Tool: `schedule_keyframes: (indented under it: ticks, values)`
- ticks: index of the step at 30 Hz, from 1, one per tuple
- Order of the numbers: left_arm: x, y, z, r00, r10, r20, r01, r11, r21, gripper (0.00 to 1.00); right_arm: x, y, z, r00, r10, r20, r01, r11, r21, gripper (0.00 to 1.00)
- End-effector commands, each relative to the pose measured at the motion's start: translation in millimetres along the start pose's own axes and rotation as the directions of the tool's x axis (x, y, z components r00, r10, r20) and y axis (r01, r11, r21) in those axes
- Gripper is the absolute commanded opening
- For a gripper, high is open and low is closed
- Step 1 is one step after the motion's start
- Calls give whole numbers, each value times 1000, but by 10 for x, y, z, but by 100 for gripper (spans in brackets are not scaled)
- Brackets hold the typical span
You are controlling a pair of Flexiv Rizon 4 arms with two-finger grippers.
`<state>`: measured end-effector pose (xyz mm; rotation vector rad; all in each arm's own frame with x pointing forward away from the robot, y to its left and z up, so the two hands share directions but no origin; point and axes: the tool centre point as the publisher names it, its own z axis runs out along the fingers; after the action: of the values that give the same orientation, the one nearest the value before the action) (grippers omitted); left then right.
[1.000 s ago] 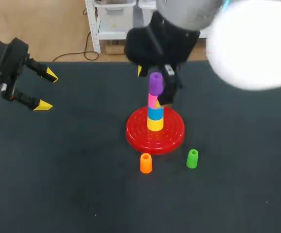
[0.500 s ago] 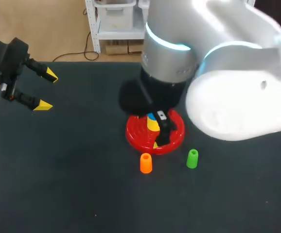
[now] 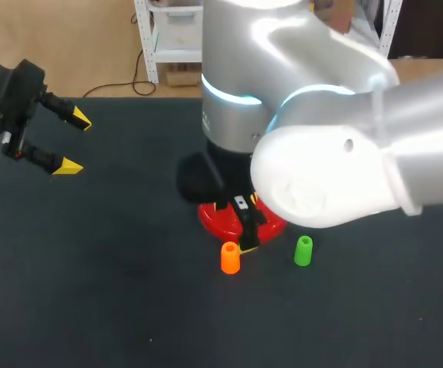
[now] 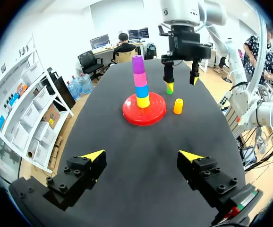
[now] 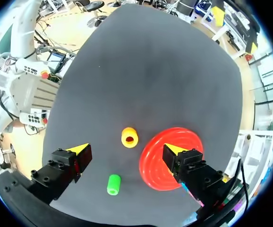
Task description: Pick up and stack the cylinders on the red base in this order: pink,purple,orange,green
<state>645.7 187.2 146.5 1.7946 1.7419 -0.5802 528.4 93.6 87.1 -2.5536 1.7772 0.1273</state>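
Observation:
On the red base (image 4: pixel 144 109) stands a stack of yellow, blue, pink (image 4: pixel 140 79) and purple (image 4: pixel 138 64) cylinders. In the head view my right arm (image 3: pixel 283 138) hides that stack, and only the base's front rim (image 3: pixel 210 217) shows. The orange cylinder (image 3: pixel 230 257) and the green cylinder (image 3: pixel 303 251) stand upright on the mat in front of the base. My right gripper (image 5: pixel 126 150) hangs open above the orange cylinder (image 5: pixel 129 137), holding nothing, with the green cylinder (image 5: pixel 113 184) off to one side. My left gripper (image 3: pixel 77 143) is open and empty at the table's far left.
The table is covered by a dark mat (image 3: pixel 91 291). My bulky right arm reaches in over the middle of the table and blocks the head view of the base.
My right arm has left the top of the stack, where the purple cylinder stays, and come down and forward over the orange cylinder. The left arm has kept still.

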Motion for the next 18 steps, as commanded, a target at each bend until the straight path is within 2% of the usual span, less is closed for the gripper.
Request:
schedule_keyframes:
  ticks: [1, 7, 13, 16, 18]
  values:
    - [7, -5, 4, 1000, 1, 1, -1, 1000, -2, 100, 31, 87, 123, 1000, 18, 0, -18, 1000, 6, 100]
    - [7, -5, 4, 1000, 1, 1, -1, 1000, -2, 100, 26, 138, 245, 999, 34, 5, -34, 999, 4, 100]
    - [7, -5, 4, 1000, 1, 1, -1, 1000, -2, 100, 43, 70, 368, 999, 53, 9, -53, 999, 7, 100]
    - [7, -5, 4, 1000, 1, 1, -1, 1000, -2, 100, 53, 33, 416, 994, 106, 41, -104, 994, -30, 100]
    - [7, -5, 4, 1000, 1, 1, -1, 1000, -2, 100, 49, 14, 425, 996, 89, 26, -89, 996, -8, 100]
